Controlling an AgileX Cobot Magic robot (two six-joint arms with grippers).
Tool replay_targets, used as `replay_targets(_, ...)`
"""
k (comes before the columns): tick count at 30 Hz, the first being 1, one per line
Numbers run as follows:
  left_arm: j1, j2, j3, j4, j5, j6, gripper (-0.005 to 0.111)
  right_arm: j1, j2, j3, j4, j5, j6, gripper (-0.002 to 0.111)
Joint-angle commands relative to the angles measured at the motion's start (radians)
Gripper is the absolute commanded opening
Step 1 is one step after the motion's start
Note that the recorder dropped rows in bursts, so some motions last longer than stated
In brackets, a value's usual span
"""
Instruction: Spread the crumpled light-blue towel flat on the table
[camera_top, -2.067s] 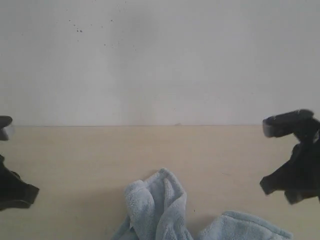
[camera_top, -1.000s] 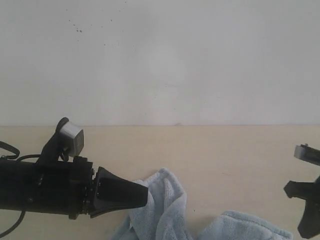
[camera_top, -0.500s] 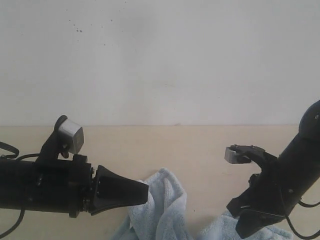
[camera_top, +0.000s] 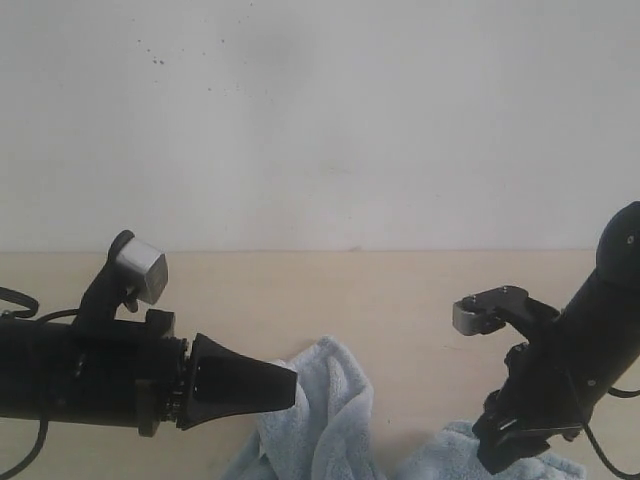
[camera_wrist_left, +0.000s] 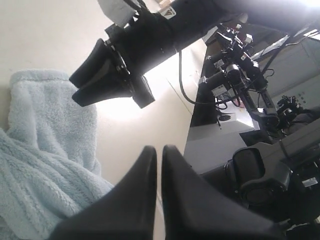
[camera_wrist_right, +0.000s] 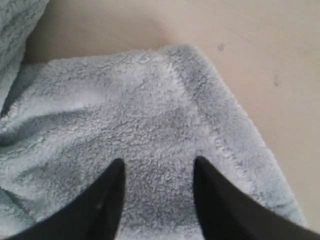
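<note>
The crumpled light-blue towel (camera_top: 322, 412) lies bunched at the near middle of the beige table (camera_top: 400, 295), with a flatter fold (camera_wrist_right: 125, 115) off to the right. My left gripper (camera_top: 292, 383) reaches in level from the left, its tip held well above the table, clear of the bunched lump. In the left wrist view that gripper (camera_wrist_left: 156, 149) is shut with nothing between its fingers, the towel (camera_wrist_left: 45, 150) beside it. My right gripper (camera_top: 497, 460) points down onto the right fold. It stands open (camera_wrist_right: 159, 164), fingers astride the fluffy cloth near its hemmed border (camera_wrist_right: 215, 135). No label shows.
A white speckled wall (camera_top: 320, 120) rises behind the table's far edge. In the left wrist view the right arm (camera_wrist_left: 150, 35) crosses overhead, and a grey stand with cables and equipment (camera_wrist_left: 235, 100) sits past the table's side edge.
Both arms have come in from the sides toward the towel. In the last half second the right gripper has dropped a little onto the right fold; the left arm has hardly moved.
</note>
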Motion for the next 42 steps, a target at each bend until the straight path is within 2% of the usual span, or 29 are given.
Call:
replay_targets(1, -0.005, 0.001, 0.002, -0.006, 0.001, 0.011, 0.004, 0.000, -0.005, -0.002, 0.001, -0.080, 0.088, 0.062)
replay_targets(4, -0.005, 0.001, 0.002, -0.006, -0.002, 0.013, 0.004, 0.000, 0.016, -0.002, -0.010, -0.141, 0.100, 0.062)
replay_targets(10, -0.005, 0.001, 0.002, -0.006, 0.000, 0.046, 0.004, 0.000, 0.094, -0.002, -0.008, -0.152, 0.088, 0.061)
replay_targets(11, -0.005, 0.001, 0.002, -0.006, 0.000, 0.046, 0.004, 0.000, 0.094, -0.002, -0.008, -0.152, 0.088, 0.056)
replay_targets(14, -0.005, 0.001, 0.002, -0.006, 0.000, 0.046, 0.004, 0.000, 0.094, -0.002, -0.008, -0.113, 0.069, 0.023)
replay_targets(17, -0.005, 0.001, 0.002, -0.006, 0.000, 0.046, 0.004, 0.000, 0.094, -0.002, -0.008, -0.065, 0.070, 0.000)
replay_targets(21, -0.005, 0.001, 0.002, 0.005, -0.055, 0.067, 0.004, 0.000, 0.092, -0.002, -0.006, -0.036, 0.079, 0.000)
replay_targets(26, -0.005, 0.001, -0.003, 0.103, -0.153, 0.067, 0.004, 0.000, 0.057, -0.002, 0.020, 0.025, 0.086, 0.000)
replay_targets(30, -0.005, -0.001, -0.085, 0.317, -0.132, 0.027, 0.004, 0.000, -0.014, -0.002, 0.083, 0.071, 0.107, 0.000)
replay_targets(35, -0.007, -0.044, -0.200, 0.557, -0.106, -0.096, 0.004, 0.011, -0.115, -0.002, 0.205, 0.263, 0.105, 0.000)
replay_targets(37, -0.031, -0.061, -0.205, 0.577, -0.106, -0.096, 0.004, 0.038, -0.140, -0.002, 0.186, 0.300, 0.102, 0.000)
replay_targets(39, -0.083, -0.073, -0.205, 0.605, -0.106, -0.077, 0.004, 0.081, -0.153, -0.002, 0.107, 0.265, 0.107, 0.000)
replay_targets(42, -0.206, -0.081, -0.191, 0.713, -0.151, -0.060, 0.004, 0.123, -0.155, 0.002, -0.119, 0.193, 0.255, 0.000)
